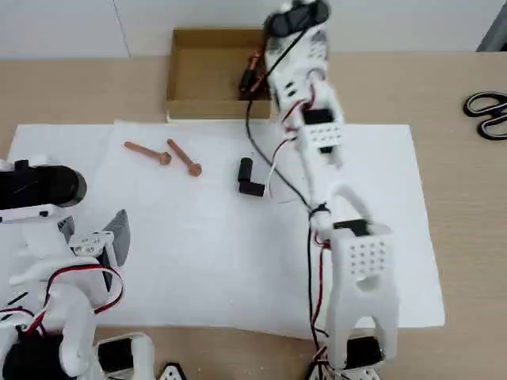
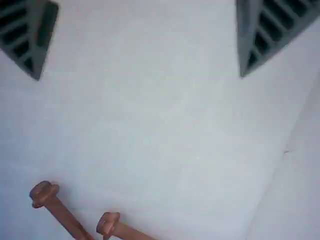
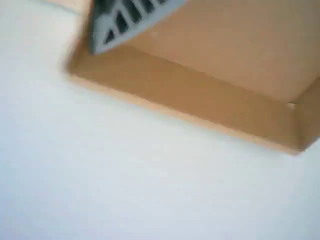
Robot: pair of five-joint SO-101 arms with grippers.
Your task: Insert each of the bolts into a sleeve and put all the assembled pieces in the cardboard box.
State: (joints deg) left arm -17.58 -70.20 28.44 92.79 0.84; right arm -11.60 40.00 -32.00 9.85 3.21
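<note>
On my feed the left tool is nearest, low over the white sheet close to the table's near left corner, its two gray fingers spread wide apart with nothing between them. Beyond it, toward the middle of the table and on the left half of the sheet, two copper bolts lie flat side by side, near each other but not touching, and my left wrist camera catches their heads against the sheet. A little to their right, about the middle of the table, two black sleeves lie just beside each other, apart from the bolts. Further on, the right arm stretches from the near edge all the way across the sheet. The right tool hangs over the cardboard box, which sits at the far edge with its front wall along the far border of the sheet. I cannot tell whether that tool is apart or together. A copper and black piece shows at its tip, just inside the box's right wall. A pair of scissors lies by the table's right edge.
</note>
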